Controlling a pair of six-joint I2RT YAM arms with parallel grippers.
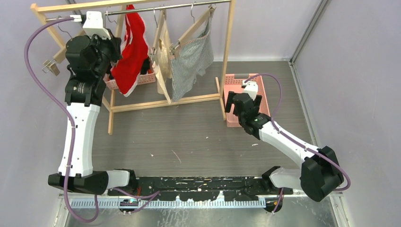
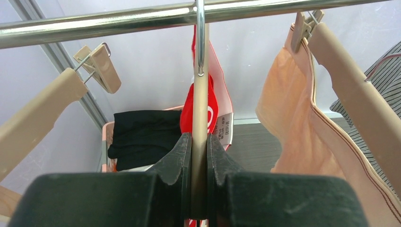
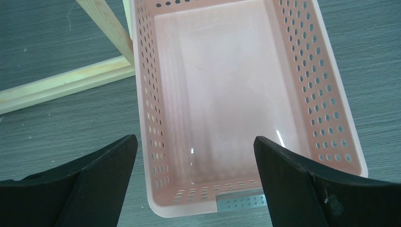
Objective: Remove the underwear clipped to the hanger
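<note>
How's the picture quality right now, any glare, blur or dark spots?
Top view: even light, soft shadows, red underwear sharp. Left wrist view: bright streaks along the metal rail; the left gripper, shut on the hanger, is dark and soft up close. Right wrist view: small white glints on the pink basket floor; near fingers black, little detail.

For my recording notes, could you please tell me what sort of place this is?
Probably a lab test cell staged as a laundry corner: bare lilac walls close in a table holding a small wooden clothes rack hung with underwear and a pink basket.
</note>
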